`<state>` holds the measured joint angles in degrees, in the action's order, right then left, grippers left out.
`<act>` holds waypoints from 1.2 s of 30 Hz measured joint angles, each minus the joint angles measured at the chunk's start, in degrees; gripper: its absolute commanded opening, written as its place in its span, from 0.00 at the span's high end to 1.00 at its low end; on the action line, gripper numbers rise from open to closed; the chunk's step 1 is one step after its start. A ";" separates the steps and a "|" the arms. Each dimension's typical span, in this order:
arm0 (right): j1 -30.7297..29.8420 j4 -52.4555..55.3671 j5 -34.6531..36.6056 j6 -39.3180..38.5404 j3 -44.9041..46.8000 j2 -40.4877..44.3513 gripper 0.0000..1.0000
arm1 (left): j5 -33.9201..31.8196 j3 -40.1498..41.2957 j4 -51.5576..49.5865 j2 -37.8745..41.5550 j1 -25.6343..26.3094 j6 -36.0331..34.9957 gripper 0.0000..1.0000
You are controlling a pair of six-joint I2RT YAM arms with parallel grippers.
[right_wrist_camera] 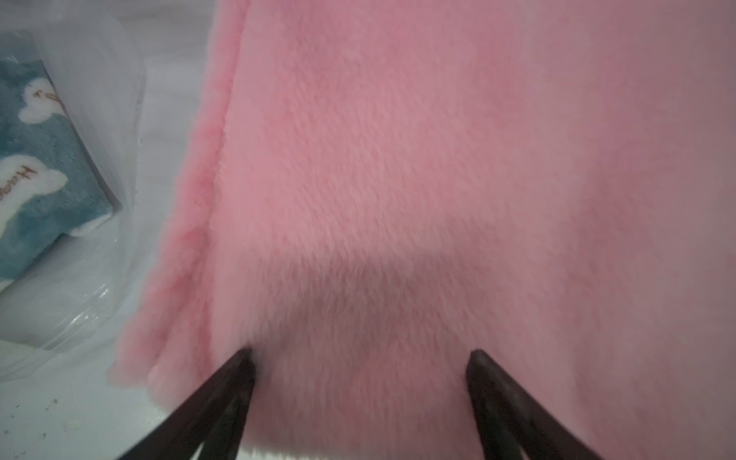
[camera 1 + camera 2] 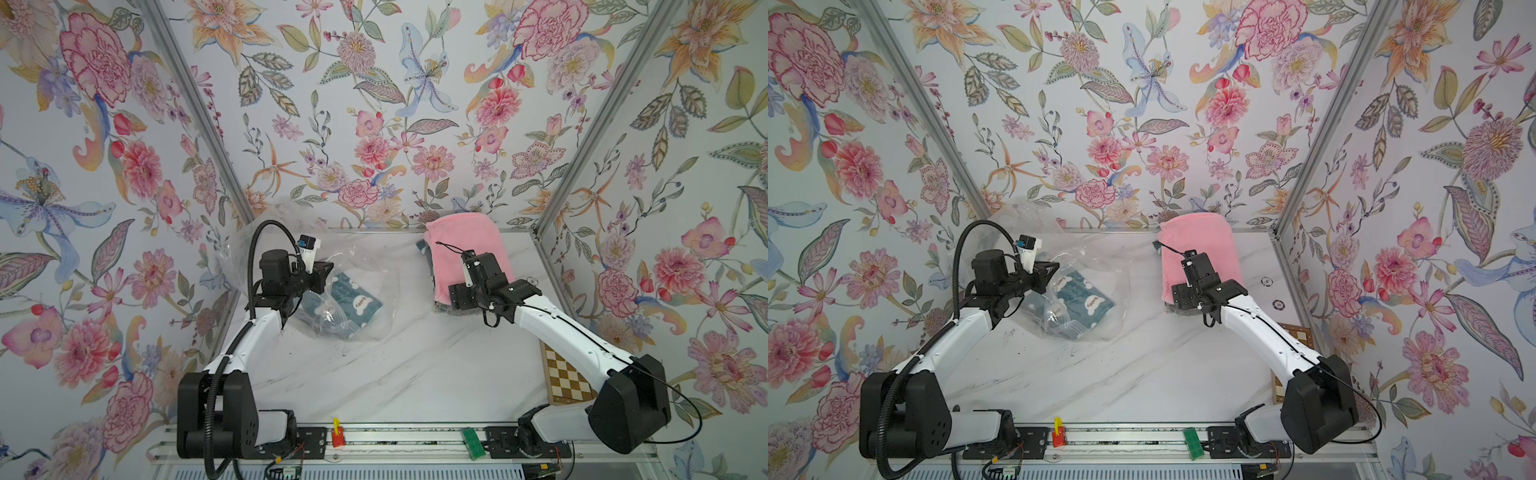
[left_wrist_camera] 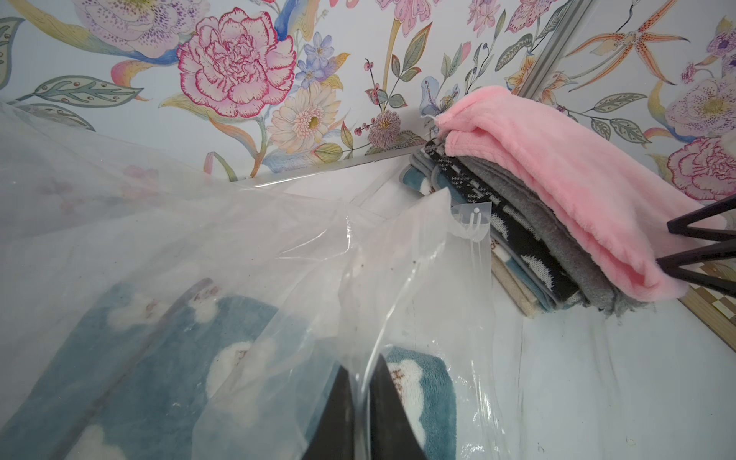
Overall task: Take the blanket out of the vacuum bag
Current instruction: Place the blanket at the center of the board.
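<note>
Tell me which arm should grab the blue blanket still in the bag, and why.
Right, probably. The left gripper is shut on the vacuum bag, so it is busy holding it. The right gripper is open at the pink blanket, gripping nothing, free to reach the blue blanket.

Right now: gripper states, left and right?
Left gripper: closed, pinching the vacuum bag.
Right gripper: open, tips at the pink blanket, gripping nothing.

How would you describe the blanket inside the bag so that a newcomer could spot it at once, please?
On the marble table, find the crumpled clear bag at the left arm. Inside lies a folded teal blanket with white clouds. It alone is wrapped in plastic; the pink blanket tops an unbagged stack nearby.
</note>
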<state>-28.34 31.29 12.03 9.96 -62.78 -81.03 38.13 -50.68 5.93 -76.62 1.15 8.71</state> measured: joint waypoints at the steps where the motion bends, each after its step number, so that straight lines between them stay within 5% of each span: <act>1: -0.07 0.00 0.02 -0.02 0.55 -0.48 0.12 | 0.00 0.00 0.00 0.00 0.00 0.00 0.89; 12: 1.68 1.14 0.28 -2.01 -0.87 1.31 0.09 | 0.00 0.00 -0.02 0.00 0.00 0.00 0.89; 19: 13.20 -4.28 -5.68 -4.50 -14.38 -0.42 0.07 | -0.50 0.00 -0.22 0.00 0.00 -0.44 0.89; 36: 22.34 -24.81 -17.11 -3.39 -22.27 -28.89 0.08 | -1.05 -0.74 -0.85 -0.76 0.00 -0.83 0.89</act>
<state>-6.00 6.48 -5.08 6.57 -85.06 -109.93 37.08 -51.42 5.08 -77.38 1.15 7.88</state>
